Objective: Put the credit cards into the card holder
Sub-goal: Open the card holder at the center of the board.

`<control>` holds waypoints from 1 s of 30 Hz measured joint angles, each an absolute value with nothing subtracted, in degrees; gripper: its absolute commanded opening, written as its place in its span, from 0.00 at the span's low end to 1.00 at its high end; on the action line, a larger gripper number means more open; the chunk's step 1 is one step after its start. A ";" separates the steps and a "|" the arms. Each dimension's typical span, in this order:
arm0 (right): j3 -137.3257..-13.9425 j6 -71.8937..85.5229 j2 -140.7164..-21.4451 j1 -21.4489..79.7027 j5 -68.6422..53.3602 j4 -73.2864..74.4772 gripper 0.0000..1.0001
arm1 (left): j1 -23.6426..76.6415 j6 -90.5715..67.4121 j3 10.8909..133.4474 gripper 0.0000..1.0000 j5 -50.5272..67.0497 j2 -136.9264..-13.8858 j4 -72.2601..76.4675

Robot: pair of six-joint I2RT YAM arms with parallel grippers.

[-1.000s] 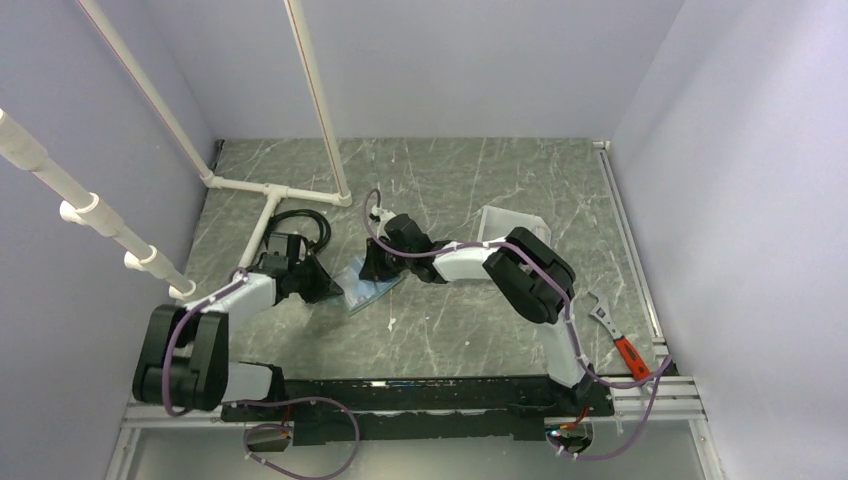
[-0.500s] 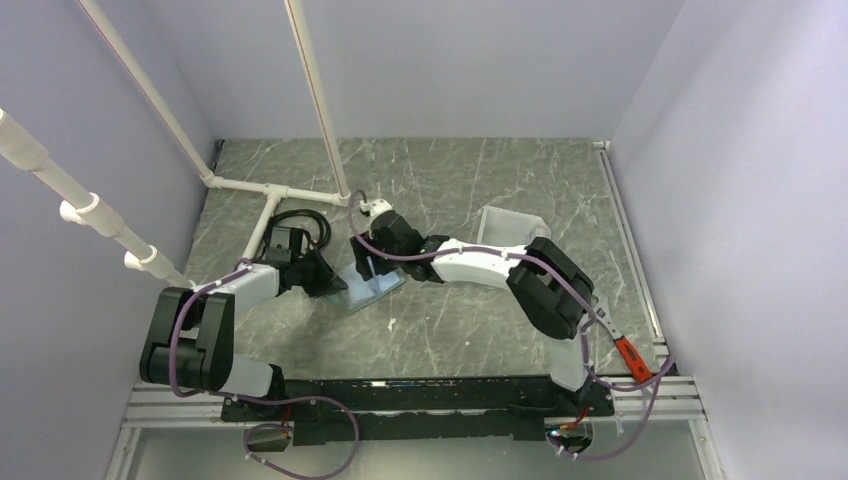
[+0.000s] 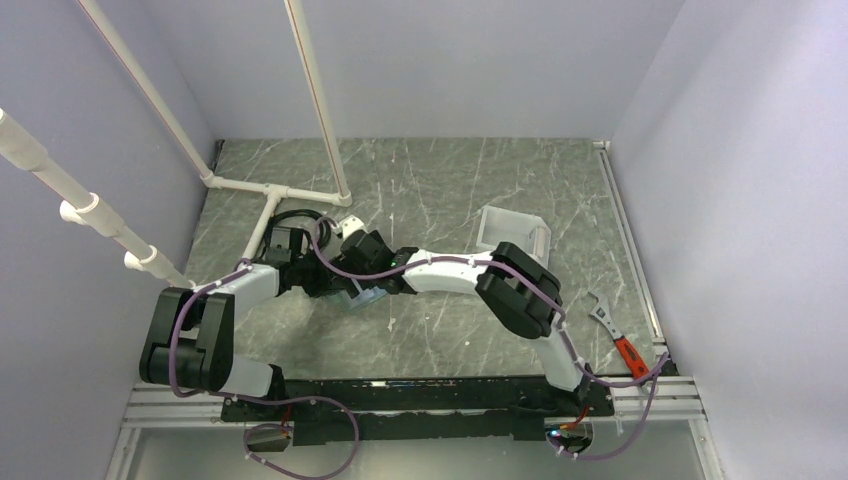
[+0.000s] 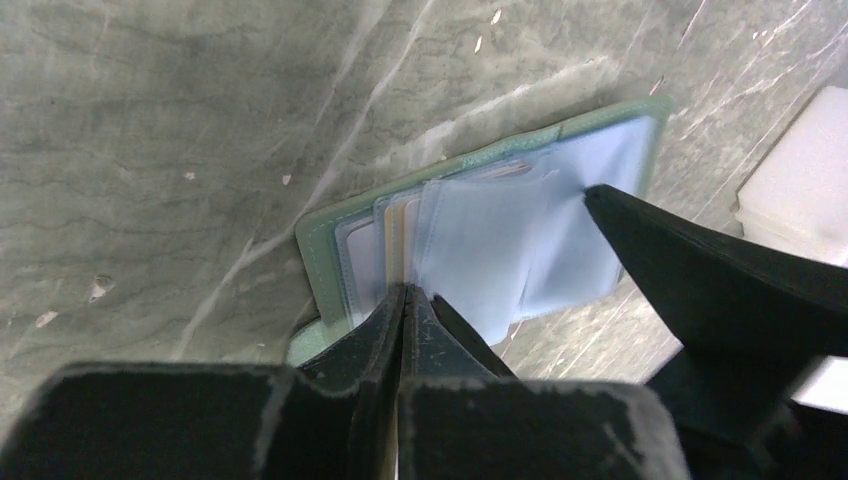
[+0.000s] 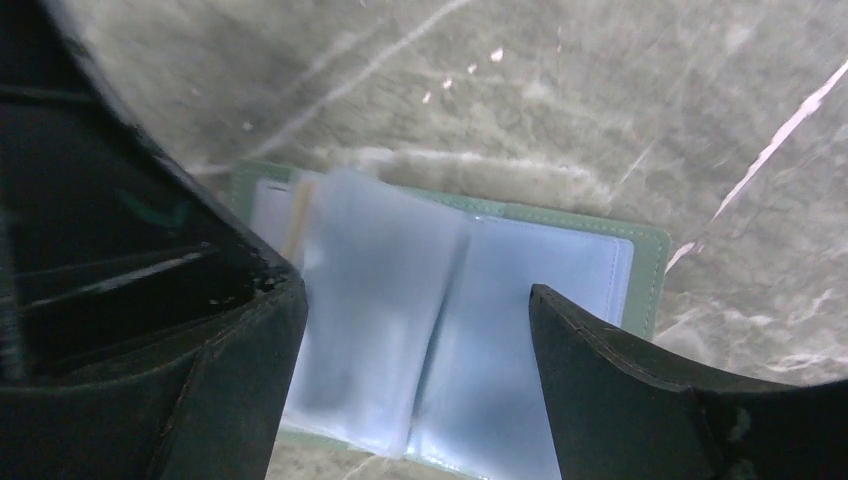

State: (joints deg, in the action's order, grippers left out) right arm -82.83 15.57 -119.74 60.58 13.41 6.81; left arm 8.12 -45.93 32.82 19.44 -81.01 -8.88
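Observation:
The card holder (image 4: 560,170) lies open on the marble table, sage-green rim around light blue sleeves (image 5: 540,290), and shows just below the wrists (image 3: 370,297). My left gripper (image 4: 405,292) is shut at its near edge. A thin orange-yellow credit card (image 4: 397,235) runs edge-on from the tips in among the sleeves, also showing as an orange strip (image 5: 298,208). My right gripper (image 5: 415,300) hangs open just above the spread sleeves, one finger on each side, holding nothing. One of its fingers (image 4: 700,270) shows in the left wrist view. In the top view both grippers (image 3: 325,283) (image 3: 358,272) meet over the holder. No pale card is visible.
A white open-fronted bin (image 3: 512,228) stands behind and to the right, its corner showing (image 4: 800,160). A red-handled tool (image 3: 618,342) lies at the right edge. A white pipe frame (image 3: 270,190) and a black cable coil (image 3: 300,220) sit at the back left.
My right gripper has opened wide and turned over the card holder, beside the left gripper. The left gripper stayed shut at the holder's edge.

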 measured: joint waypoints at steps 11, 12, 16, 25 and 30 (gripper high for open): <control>-81.47 18.96 -120.64 60.38 20.14 5.93 0.69 | 8.12 -46.17 32.93 0.05 19.53 -81.41 -8.84; -80.03 19.68 -119.81 60.23 21.28 5.37 0.69 | 8.12 -46.17 33.04 0.05 19.55 -81.54 -8.93; -70.17 20.82 -112.09 57.10 22.90 4.64 0.75 | 8.12 -46.17 33.67 0.05 19.68 -82.04 -9.65; -67.13 17.04 -104.36 56.05 11.68 -0.78 0.90 | 8.05 -45.69 34.37 0.05 20.23 -82.89 -10.15; -68.16 12.80 -106.98 59.70 8.84 -2.02 0.93 | 7.97 -45.69 34.41 0.06 20.40 -82.98 -10.17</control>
State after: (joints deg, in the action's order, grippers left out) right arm -68.16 12.80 -106.98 59.70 8.84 -2.02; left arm 7.97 -45.69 34.41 20.40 -82.98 -10.17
